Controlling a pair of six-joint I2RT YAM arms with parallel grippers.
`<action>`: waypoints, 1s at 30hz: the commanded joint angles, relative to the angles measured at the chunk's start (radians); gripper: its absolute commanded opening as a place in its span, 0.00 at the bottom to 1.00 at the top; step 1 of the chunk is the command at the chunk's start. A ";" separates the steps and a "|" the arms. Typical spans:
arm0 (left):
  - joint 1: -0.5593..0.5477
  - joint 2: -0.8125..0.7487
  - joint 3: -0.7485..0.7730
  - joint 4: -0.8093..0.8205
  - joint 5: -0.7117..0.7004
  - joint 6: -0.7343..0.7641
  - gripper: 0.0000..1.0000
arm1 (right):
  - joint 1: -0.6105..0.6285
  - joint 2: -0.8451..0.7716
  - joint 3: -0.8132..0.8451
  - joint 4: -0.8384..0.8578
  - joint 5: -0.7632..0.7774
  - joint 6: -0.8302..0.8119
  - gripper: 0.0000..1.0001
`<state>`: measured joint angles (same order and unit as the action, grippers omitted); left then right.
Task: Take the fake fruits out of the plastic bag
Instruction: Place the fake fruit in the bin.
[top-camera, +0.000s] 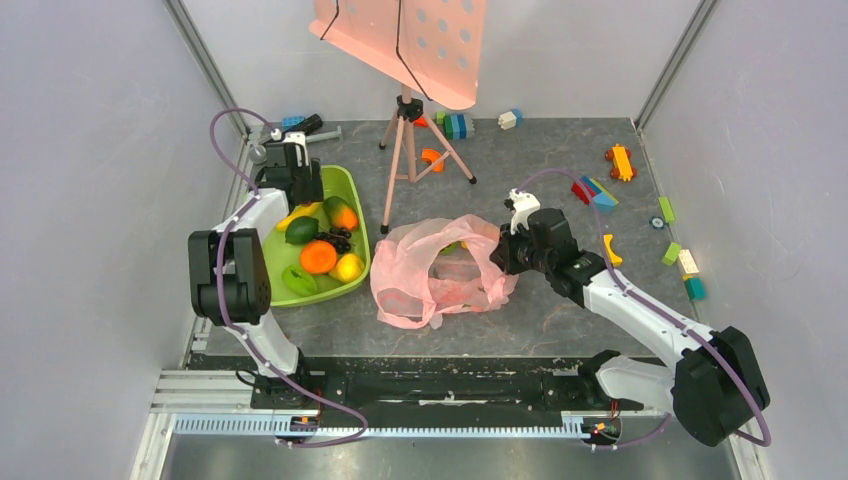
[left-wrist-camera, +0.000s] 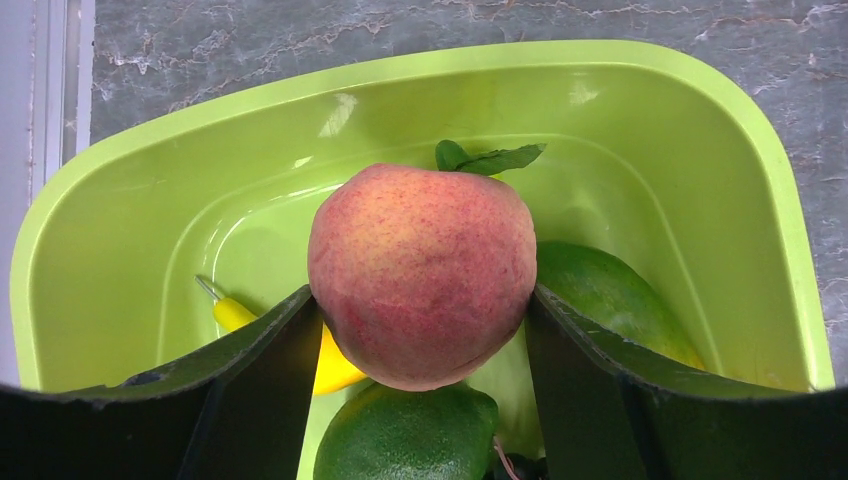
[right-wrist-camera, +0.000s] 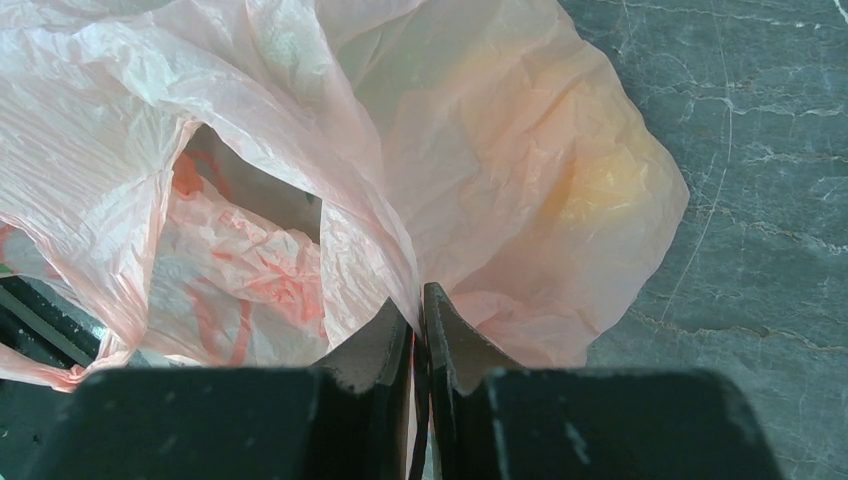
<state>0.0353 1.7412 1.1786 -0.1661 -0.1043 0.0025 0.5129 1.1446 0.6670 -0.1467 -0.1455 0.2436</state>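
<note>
The plastic bag (top-camera: 412, 272) lies crumpled near the middle of the table, a little toward six o'clock. It is pink and see-through, with its mouth gaping toward the near side. The right gripper (right-wrist-camera: 418, 300) comes in from about four o'clock and has its jaws clenched on a fold of the bag's film at the three o'clock edge of the bag. In the wrist view the thin plastic is pinched between the two fingers, which stand almost together. A yellowish shape (right-wrist-camera: 600, 185) shows through the film beyond the fingers, but I can't tell which fruit it is.

Over at nine o'clock sits a lime-green tray (top-camera: 356, 196). The left gripper (left-wrist-camera: 422, 295) hangs over its far end, grasping a peach (left-wrist-camera: 420, 250). The fingers press on either side of the reddish fruit, whose leaf points toward the far wall of the tray. Below the peach, in the tray, lie a lime (left-wrist-camera: 410, 435), a green mango (left-wrist-camera: 610, 300) and something yellow with a thin stalk (left-wrist-camera: 235, 315). From above I also see an orange (top-camera: 318, 257), a dark bunch of grapes (top-camera: 338, 240) and a lemon (top-camera: 349, 267) in the near half of the tray.

At twelve o'clock stands a tripod (top-camera: 408, 140) carrying a tilted pink perforated panel (top-camera: 410, 40). Toy blocks (top-camera: 595, 192) and other small pieces are scattered from one to three o'clock — well apart from the bag.
</note>
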 joint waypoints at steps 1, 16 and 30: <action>0.004 0.028 0.060 -0.009 -0.026 -0.004 0.68 | -0.004 0.001 -0.009 0.039 -0.014 0.009 0.11; 0.004 0.011 0.090 -0.070 -0.022 0.033 0.88 | -0.004 -0.012 -0.010 0.039 -0.019 0.013 0.11; -0.023 -0.310 0.053 -0.134 0.177 -0.125 0.91 | -0.004 -0.032 -0.006 0.038 -0.002 0.014 0.10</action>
<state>0.0322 1.6211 1.2316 -0.3111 -0.0303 -0.0326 0.5129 1.1416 0.6571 -0.1364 -0.1585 0.2478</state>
